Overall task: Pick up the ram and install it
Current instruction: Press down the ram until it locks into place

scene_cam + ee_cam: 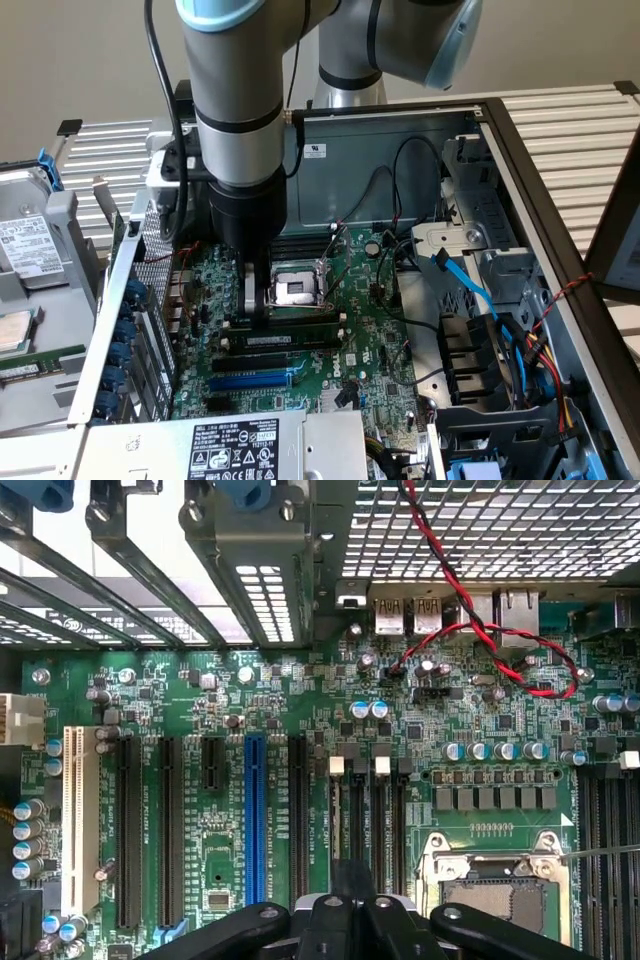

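Pincer [262, 312] closed low over the ram [290, 322] by the motherboard [370, 350] slots, fingertips half hidden.

- A slatted metal surface [570, 125] carries everything; its pale ribs show at the far edge, on both sides of the robot's base.
- An open computer case [520, 180] lies on its side across the middle of the surface.
- A grey metal panel [45, 300] lies beside the case, toward the surface's edge at the exterior view's left.
- A dark frame [615, 240] stands at the opposite edge.
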You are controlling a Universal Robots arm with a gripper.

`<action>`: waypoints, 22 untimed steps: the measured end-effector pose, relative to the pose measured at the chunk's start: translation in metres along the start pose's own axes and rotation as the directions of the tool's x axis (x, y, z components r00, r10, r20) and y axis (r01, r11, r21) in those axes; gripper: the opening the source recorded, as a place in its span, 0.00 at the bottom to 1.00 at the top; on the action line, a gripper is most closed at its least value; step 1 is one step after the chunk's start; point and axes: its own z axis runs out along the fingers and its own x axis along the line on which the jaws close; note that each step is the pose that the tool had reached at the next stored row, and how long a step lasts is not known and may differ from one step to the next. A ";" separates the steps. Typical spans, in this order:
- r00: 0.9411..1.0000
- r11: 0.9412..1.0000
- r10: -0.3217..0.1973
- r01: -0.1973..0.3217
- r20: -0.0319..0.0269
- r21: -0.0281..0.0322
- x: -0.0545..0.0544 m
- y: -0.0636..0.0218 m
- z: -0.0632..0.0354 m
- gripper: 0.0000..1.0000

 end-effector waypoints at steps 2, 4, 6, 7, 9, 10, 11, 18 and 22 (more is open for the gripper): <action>1.000 1.000 0.000 0.000 0.000 0.000 0.000 0.0000 0.0011 0.10; 1.000 1.000 0.000 0.000 -0.001 0.000 0.000 0.0000 0.0018 0.10; 1.000 1.000 0.000 0.000 -0.001 0.000 0.000 0.0000 0.0016 0.10; 1.000 1.000 0.000 0.000 0.001 0.001 0.000 -0.0001 0.0001 0.10; 1.000 1.000 0.000 0.000 0.000 0.000 0.001 -0.0001 -0.0084 0.10; 1.000 1.000 0.000 0.000 0.000 -0.002 0.002 -0.0005 -0.0131 0.10; 1.000 1.000 0.000 0.000 -0.001 -0.004 0.003 -0.0011 -0.0177 0.10; 1.000 1.000 0.000 0.000 0.003 -0.008 0.013 -0.0183 -0.0318 0.10; 1.000 1.000 -0.003 0.004 0.009 -0.008 0.013 -0.0348 -0.0336 0.10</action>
